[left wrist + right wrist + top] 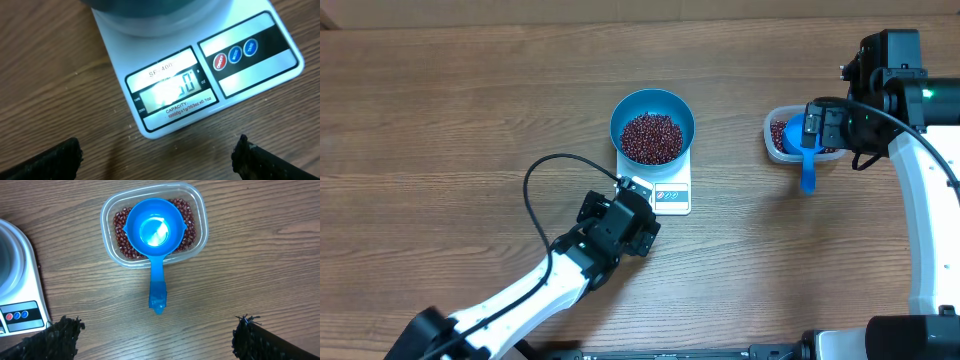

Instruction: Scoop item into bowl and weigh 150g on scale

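Overhead view: a smooth, round, bright blue bowl (pixel 619 112) stands on the far half of a flat white square scale (pixel 672 197) near the middle of a wood-grain desk (pixel 440 110). The bowl holds a loose heap of small, oval, dark red-brown beans (pixel 652 138). The scale's label strip lies along its near edge, facing the left gripper (pixel 638 214), which hangs just beside that edge. The right gripper (pixel 812 128) hangs over a clear plastic tub (pixel 772 140), well apart from the scale. A blue scoop (pixel 808 170) runs its handle out of the tub toward the near side of the desk. Left wrist view: the scale (pixel 160 40) sits at a diagonal and shows detail lost from overhead, namely a lit display (pixel 172 89) partly washed out by glare and three round buttons (pixel 235 54). The left gripper (pixel 157 162) is spread wide and holds nothing. Right wrist view: the tub (pixel 202 227) is a rounded rectangle with more beans (pixel 120 230) inside. The scoop (pixel 155 230) lies cup-up and empty on them, its long axis toward the camera. The right gripper (pixel 157 340) is fully spread and empty.
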